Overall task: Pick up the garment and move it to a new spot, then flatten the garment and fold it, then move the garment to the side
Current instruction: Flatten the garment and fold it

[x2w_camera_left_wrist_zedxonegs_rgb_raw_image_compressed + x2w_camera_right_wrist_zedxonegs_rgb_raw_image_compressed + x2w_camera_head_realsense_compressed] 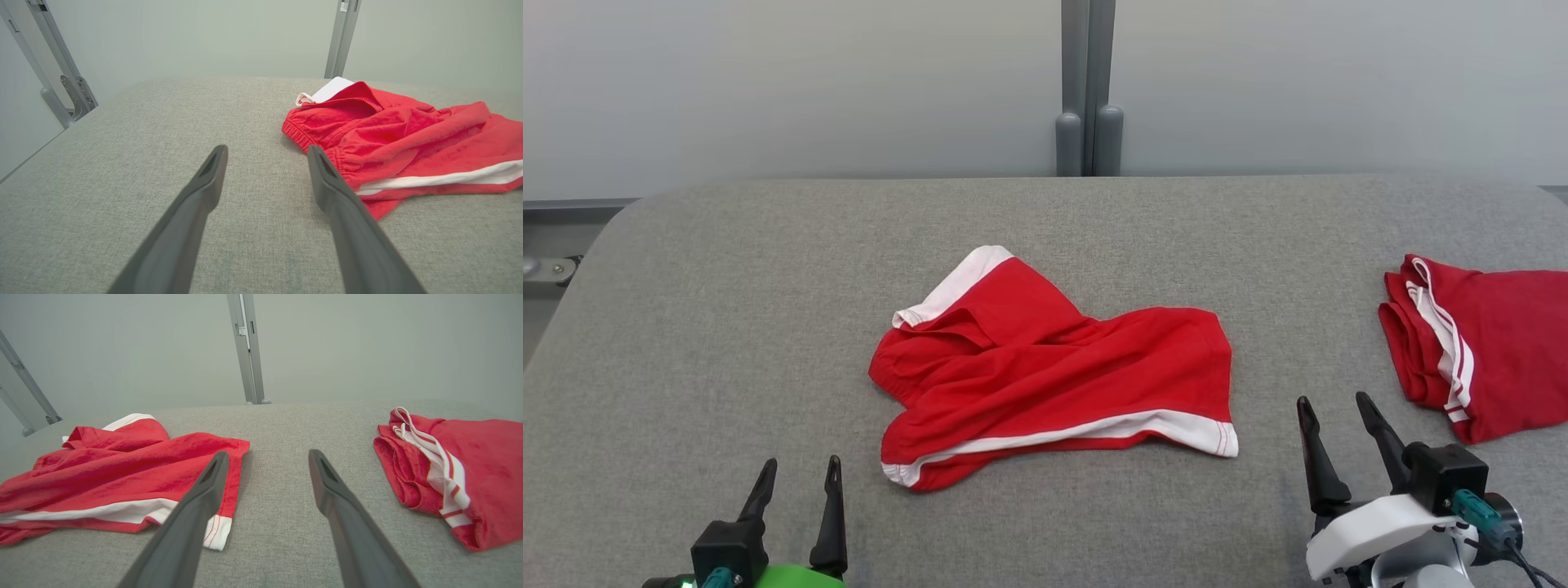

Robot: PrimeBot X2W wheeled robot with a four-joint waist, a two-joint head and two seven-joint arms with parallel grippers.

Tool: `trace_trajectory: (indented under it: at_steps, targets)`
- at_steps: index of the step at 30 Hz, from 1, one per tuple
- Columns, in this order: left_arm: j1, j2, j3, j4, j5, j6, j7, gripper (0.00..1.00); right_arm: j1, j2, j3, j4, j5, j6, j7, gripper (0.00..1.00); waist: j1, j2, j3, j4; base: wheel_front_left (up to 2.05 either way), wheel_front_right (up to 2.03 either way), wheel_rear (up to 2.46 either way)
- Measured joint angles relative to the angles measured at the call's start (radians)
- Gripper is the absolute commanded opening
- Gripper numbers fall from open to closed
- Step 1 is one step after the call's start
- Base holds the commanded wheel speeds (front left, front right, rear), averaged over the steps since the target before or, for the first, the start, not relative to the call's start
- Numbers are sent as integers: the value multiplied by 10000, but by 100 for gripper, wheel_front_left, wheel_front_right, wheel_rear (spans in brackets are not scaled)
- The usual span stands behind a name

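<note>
A pair of red shorts with white trim, the garment (1054, 367), lies crumpled in the middle of the grey padded table (727, 327). It also shows at the right of the left wrist view (400, 134) and at the left of the right wrist view (118, 473). My left gripper (800, 475) hangs open near the front edge, short of the garment's left side, with nothing between its fingers (200, 196). My right gripper (1335, 404) stands open to the right of the garment's white hem, also empty.
A second red garment with white stripes (1478, 343) lies folded at the table's right edge, also in the right wrist view (457, 469). Grey metal posts (1088, 90) rise behind the table against a pale wall. Bare padding stretches along the left side.
</note>
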Motion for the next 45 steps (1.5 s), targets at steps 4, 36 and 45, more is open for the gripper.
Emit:
trace_trajectory:
  at_steps: [4, 36, 45]
  targets:
    - [92, -6, 19, -128, 81, 0, 0, 100, 120, 0, 205, -21, 73, 0, 0, 100, 0, 0, -31, -24, 0, 0, 0]
    - [-1197, 219, -2048, 1296, -2489, -100, 0, 100, -1284, 0, 1898, 1879, 506, 0, 0, 100, 0, 0, 1856, -205, 0, 0, 0]
    - [-1189, 276, -2236, 1254, -2558, -100, 0, 4, -1308, 2, 2084, 1889, 654, 0, 0, 100, 0, 0, 1896, -197, 0, 0, 0]
